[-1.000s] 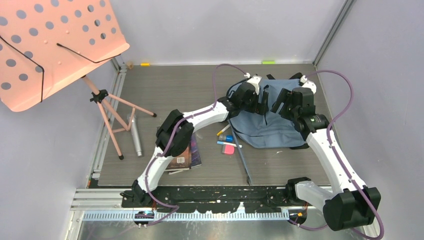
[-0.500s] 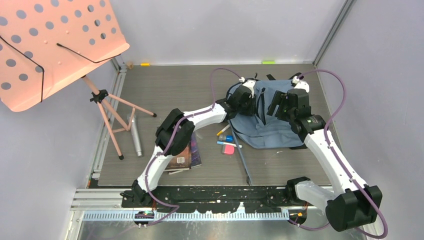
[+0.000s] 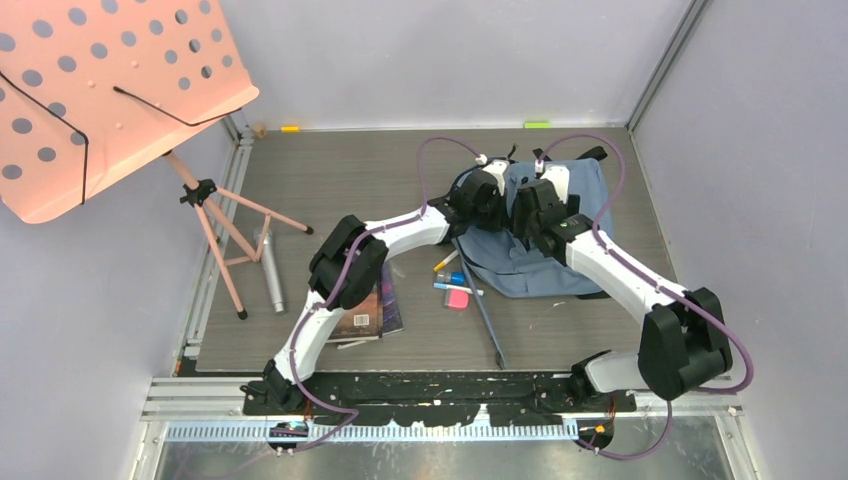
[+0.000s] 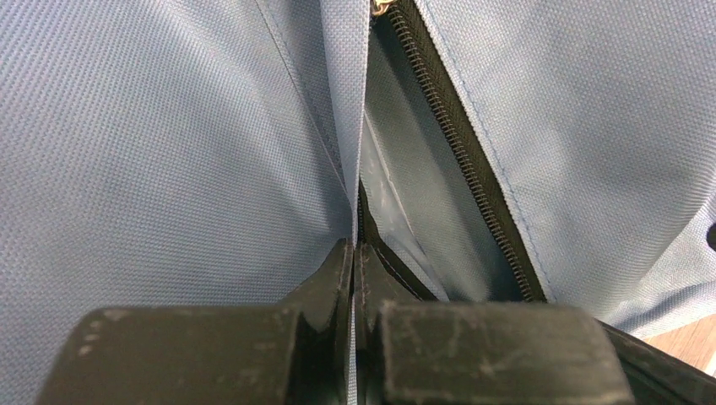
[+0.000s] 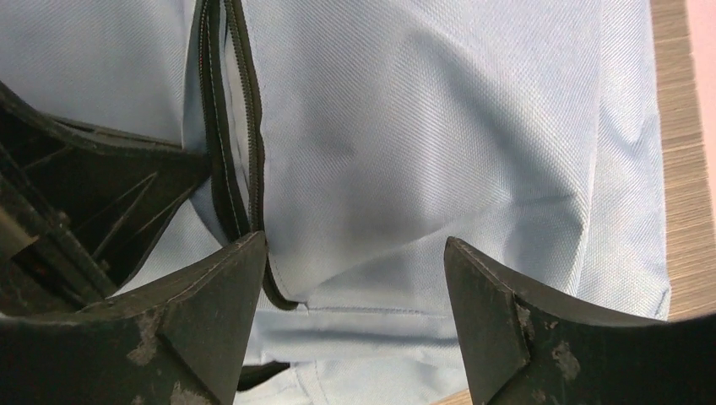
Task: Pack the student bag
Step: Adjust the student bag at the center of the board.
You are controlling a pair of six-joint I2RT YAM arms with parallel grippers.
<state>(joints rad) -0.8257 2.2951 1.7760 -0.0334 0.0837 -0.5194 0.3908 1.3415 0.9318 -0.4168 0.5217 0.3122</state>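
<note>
Books (image 3: 372, 312) and pens (image 3: 450, 278) lie unpacked on the tabletop (image 3: 330, 190), short of both pincers. Farther out, the left pincer (image 4: 355, 261) is pinched tight on a fold of the student bag (image 3: 520, 270) beside its partly open zipper (image 4: 460, 177). The right pincer (image 5: 353, 245) hangs spread wide and empty over the opposite flap. I'd call this opening the bag; next, the right must grip that flap and pull.
</note>
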